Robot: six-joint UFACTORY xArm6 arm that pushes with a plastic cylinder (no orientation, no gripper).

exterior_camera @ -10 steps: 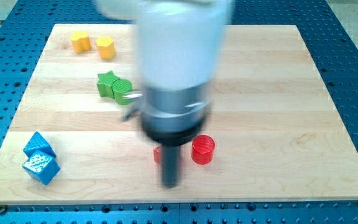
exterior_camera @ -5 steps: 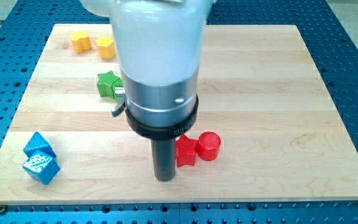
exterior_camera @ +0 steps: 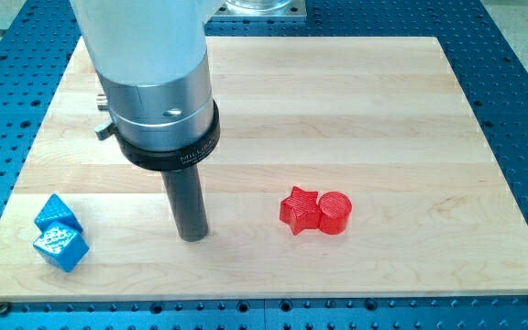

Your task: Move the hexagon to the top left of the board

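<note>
Here, left to right: two blue blocks (exterior_camera: 60, 236), a cube and a triangular one touching each other, sit near the board's (exterior_camera: 411, 110) bottom-left corner. My tip (exterior_camera: 192, 236), a plain dark rod with nothing to clasp, rests on bare pale wood near the bottom edge, apart from every block, probably mid-approach. The arm's glossy white-and-metal body hides the top-left area, so I can't tell where the hexagon is. Red star (exterior_camera: 299, 210) touches red cylinder (exterior_camera: 335, 213), both right of the tip.
</note>
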